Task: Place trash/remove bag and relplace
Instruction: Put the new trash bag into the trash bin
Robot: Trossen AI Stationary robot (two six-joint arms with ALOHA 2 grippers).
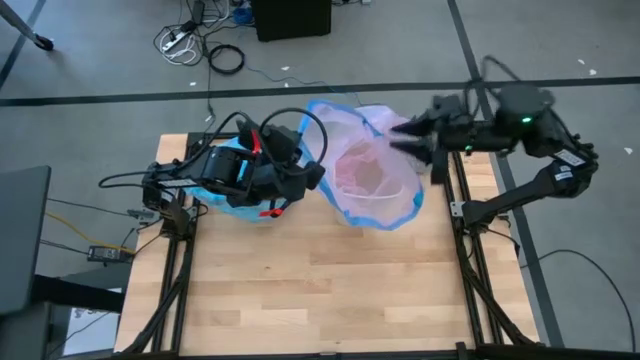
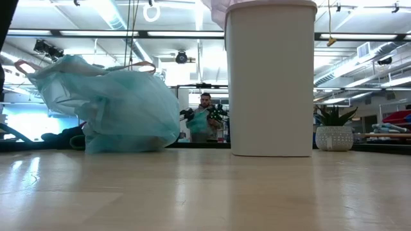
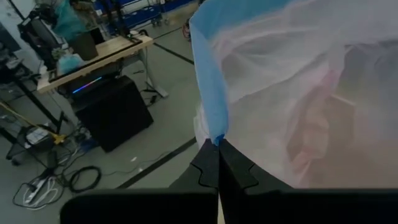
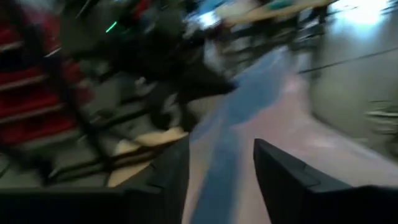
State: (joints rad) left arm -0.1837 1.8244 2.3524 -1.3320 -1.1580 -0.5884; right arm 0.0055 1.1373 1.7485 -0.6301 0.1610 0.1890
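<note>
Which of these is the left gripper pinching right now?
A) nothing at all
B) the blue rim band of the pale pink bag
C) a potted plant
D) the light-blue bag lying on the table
B: in the left wrist view the left gripper has its fingers shut together on the blue rim band of the pale pink bag, while the light-blue bag sits apart on the table.

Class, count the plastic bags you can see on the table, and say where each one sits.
2. The light-blue bag lies on the table beside the white bin; the pale pink bag lines that bin's mouth.
</note>
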